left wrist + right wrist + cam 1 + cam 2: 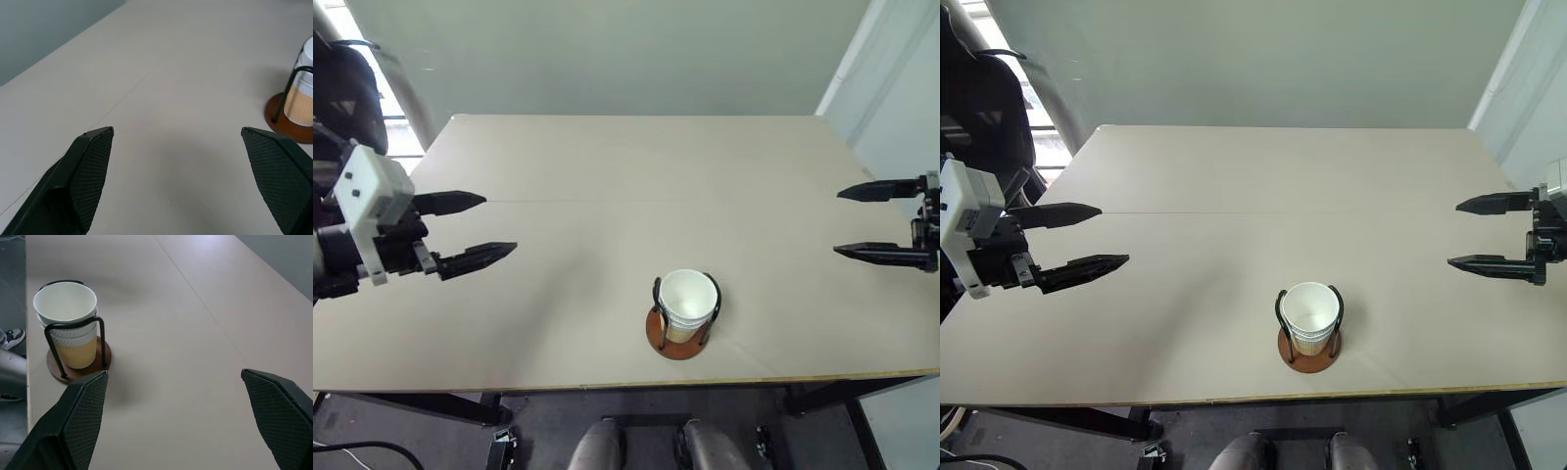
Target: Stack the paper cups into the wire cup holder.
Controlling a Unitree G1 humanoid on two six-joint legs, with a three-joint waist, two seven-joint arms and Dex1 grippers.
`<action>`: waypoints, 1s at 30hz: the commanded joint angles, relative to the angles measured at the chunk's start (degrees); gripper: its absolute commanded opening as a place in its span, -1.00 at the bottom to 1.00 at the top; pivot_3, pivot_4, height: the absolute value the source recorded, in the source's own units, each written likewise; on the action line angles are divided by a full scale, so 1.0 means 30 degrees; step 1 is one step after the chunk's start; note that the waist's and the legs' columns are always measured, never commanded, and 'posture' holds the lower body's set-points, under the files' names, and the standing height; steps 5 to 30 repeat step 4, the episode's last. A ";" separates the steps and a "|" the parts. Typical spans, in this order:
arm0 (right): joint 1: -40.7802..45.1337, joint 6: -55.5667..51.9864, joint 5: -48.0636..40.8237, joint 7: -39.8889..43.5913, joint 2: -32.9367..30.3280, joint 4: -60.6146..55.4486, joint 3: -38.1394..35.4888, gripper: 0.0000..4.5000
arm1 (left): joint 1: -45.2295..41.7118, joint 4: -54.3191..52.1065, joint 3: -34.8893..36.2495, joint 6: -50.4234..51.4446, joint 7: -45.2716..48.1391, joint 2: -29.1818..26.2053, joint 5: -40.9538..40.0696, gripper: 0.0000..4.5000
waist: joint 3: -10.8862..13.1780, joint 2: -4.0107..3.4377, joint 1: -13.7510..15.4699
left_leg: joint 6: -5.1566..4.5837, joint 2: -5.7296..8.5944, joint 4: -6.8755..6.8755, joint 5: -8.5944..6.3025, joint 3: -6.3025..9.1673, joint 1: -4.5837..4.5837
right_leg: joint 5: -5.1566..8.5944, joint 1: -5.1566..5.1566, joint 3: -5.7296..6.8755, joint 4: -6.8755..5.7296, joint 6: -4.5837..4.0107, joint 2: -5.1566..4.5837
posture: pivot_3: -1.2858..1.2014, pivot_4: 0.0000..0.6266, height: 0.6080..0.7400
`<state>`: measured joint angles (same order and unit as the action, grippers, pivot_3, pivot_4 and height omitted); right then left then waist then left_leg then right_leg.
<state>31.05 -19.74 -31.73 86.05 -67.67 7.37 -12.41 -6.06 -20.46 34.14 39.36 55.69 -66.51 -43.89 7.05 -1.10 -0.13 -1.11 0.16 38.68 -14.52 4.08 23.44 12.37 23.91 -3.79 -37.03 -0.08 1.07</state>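
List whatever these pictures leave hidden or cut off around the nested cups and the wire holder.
- Nested tan-walled paper cups: how many sit in the stack is uncertain; only rolled rims show, the top cup covering the rest.
- Black wire cup holder on its round reddish-brown base: the left wrist view's edge cuts it off.
- Open right gripper: the eye views' edge cuts off its body.

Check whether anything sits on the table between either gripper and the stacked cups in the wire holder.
Nothing visible does. The paper cups sit nested in the wire cup holder near the table's front edge. Bare tabletop lies between it and the open left gripper and right gripper.
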 commanded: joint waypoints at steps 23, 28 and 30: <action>0.1438 -0.0040 0.0659 0.0024 0.0032 0.0923 0.0424 1.00 | -0.0026 -0.0821 0.0867 0.0385 -0.0366 0.0300 -0.0015 0.98 | 0.0000 0.0000 0.0020 | 0.0014 0.0000 -0.0042 -0.0010 0.0003 -0.0002 | -0.0002 0.0007 0.0003 0.0011 0.0002 -0.0003 | 0.03 -0.52 1.00; 0.1438 -0.0040 0.0659 0.0024 0.0032 0.0923 0.0424 1.00 | -0.0026 -0.0821 0.0867 0.0385 -0.0366 0.0300 -0.0015 0.98 | 0.0000 0.0000 0.0020 | 0.0014 0.0000 -0.0042 -0.0010 0.0003 -0.0002 | -0.0002 0.0007 0.0003 0.0011 0.0002 -0.0003 | 0.03 -0.52 1.00; 0.1438 -0.0040 0.0659 0.0024 0.0032 0.0923 0.0424 1.00 | -0.0026 -0.0821 0.0867 0.0385 -0.0366 0.0300 -0.0015 0.98 | 0.0000 0.0000 0.0020 | 0.0014 0.0000 -0.0042 -0.0010 0.0003 -0.0002 | -0.0002 0.0007 0.0003 0.0011 0.0002 -0.0003 | 0.03 -0.52 1.00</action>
